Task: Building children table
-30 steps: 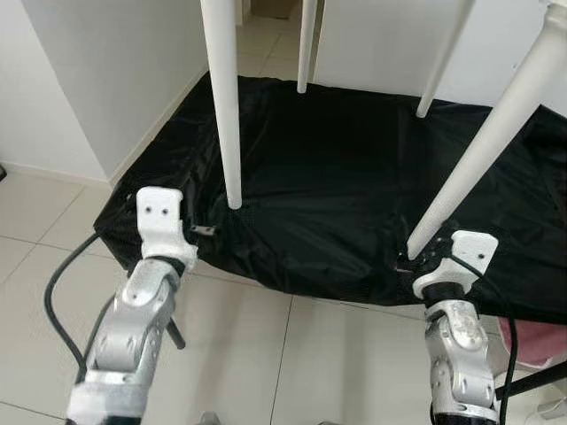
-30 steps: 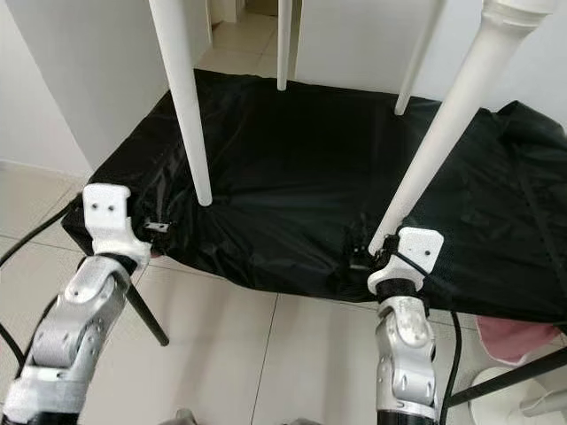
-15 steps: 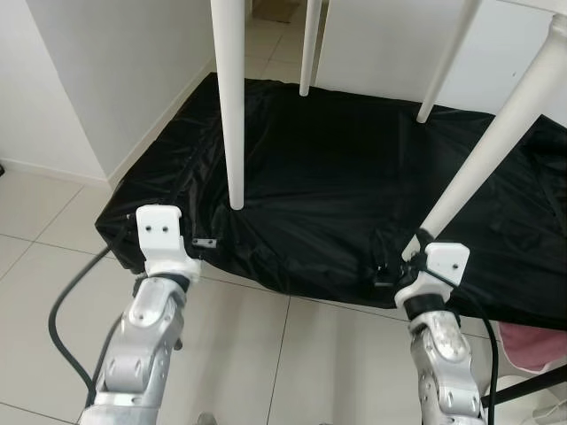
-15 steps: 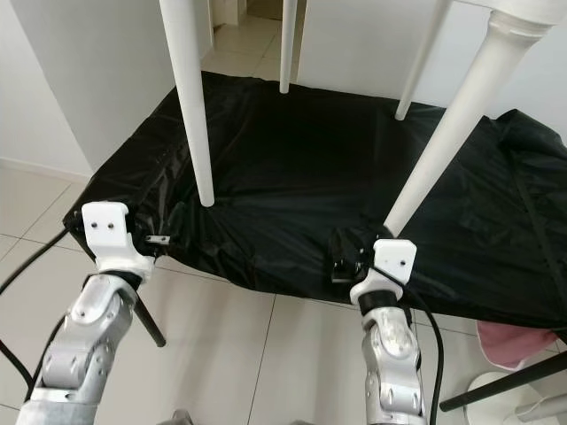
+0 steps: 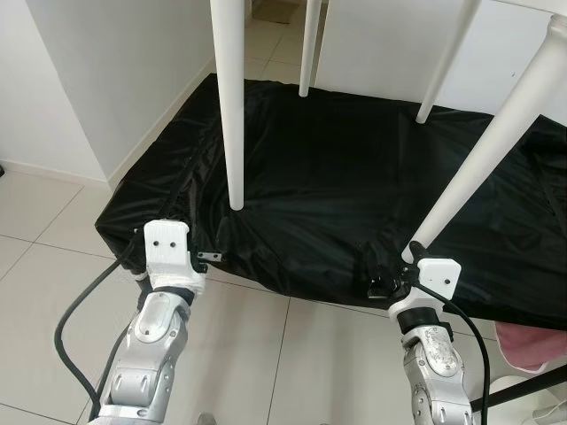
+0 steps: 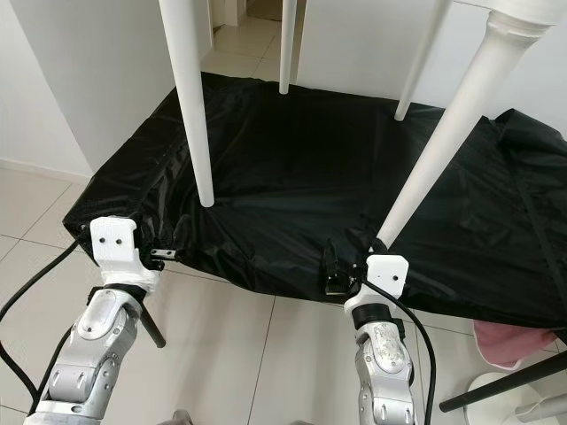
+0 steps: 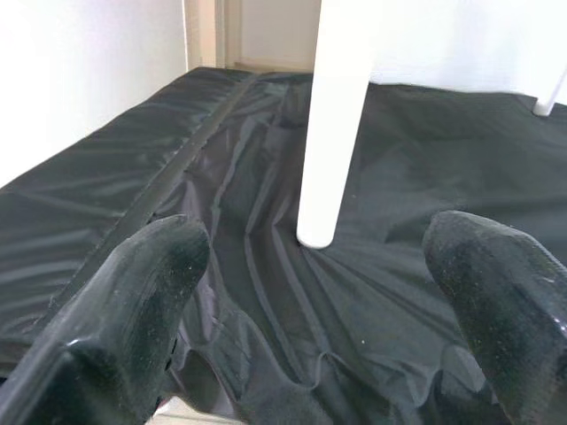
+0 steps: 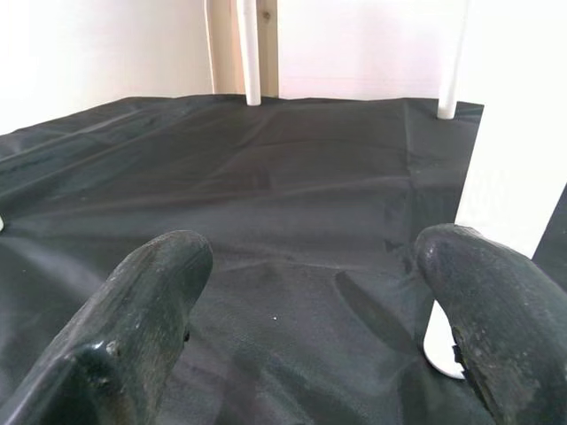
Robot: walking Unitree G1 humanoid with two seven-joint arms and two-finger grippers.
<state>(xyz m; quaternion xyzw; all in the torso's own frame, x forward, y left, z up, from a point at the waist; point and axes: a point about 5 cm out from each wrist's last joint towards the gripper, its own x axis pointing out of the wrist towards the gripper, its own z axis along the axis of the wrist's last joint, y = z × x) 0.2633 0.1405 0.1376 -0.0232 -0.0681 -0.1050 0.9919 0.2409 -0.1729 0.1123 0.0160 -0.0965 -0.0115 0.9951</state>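
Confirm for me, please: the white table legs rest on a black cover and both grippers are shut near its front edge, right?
Not quite. The white table legs do rest on the black cover, but both grippers are open: the left wrist view shows the left gripper with its fingers spread wide, and the right wrist view shows the same for the right gripper.

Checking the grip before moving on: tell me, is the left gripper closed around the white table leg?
No, the left gripper is open, its fingers apart and short of the white table leg.

The four white legs (image 5: 232, 106) run out past the top edge, tabletop unseen.
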